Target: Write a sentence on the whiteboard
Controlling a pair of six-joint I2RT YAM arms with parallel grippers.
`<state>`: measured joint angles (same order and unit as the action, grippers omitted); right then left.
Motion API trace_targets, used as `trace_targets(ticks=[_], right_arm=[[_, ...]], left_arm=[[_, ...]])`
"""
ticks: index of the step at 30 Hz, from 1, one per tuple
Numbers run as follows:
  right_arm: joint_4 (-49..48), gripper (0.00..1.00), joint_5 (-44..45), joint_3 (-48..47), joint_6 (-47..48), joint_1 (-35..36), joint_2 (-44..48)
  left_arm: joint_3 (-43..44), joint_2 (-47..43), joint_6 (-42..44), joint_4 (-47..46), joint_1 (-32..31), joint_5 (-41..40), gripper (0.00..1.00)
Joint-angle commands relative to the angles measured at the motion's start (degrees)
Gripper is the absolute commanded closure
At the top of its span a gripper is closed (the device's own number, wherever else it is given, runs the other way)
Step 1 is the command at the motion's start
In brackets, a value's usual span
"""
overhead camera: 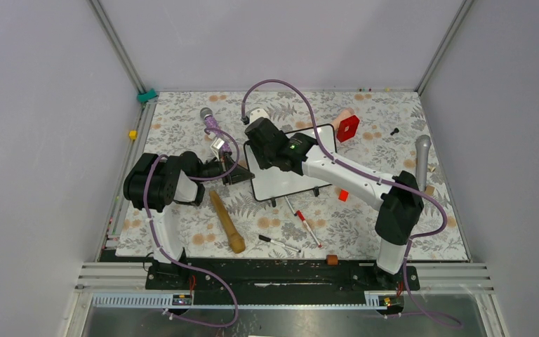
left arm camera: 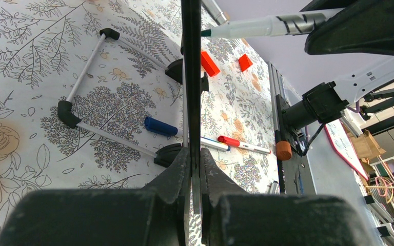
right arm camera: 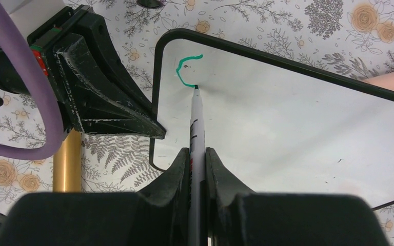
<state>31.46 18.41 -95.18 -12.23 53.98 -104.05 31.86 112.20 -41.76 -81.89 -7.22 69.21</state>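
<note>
Top view: the whiteboard (overhead camera: 291,184) lies at the centre of the table (overhead camera: 393,225). Left wrist: the left gripper (left arm camera: 191,154) is clamped on the board's black edge. Right wrist: the right gripper (right arm camera: 197,156) pinches a green marker (right arm camera: 196,123), its tip touching a curved green stroke (right arm camera: 182,77) near the board's corner.

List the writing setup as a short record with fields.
left gripper: shut on the edge of the whiteboard
right gripper: shut on a marker, tip touching the board
writing: one curved green stroke near a corner; no full letter yet
loose on table: red-capped pen, wooden stick
</note>
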Motion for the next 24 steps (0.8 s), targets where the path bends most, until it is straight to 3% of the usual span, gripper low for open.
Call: trace_targets(ticks=[1, 24], right_arm=[[0.3, 1.00, 4.2, -1.2, 0.4, 0.3, 0.0], [0.3, 1.00, 1.7, -4.1, 0.7, 0.3, -1.8]], left_arm=[[-0.4, -1.8, 2.6, -2.7, 0.0, 1.0, 1.00], [-0.6, -1.8, 3.0, -2.7, 0.0, 1.0, 1.00]])
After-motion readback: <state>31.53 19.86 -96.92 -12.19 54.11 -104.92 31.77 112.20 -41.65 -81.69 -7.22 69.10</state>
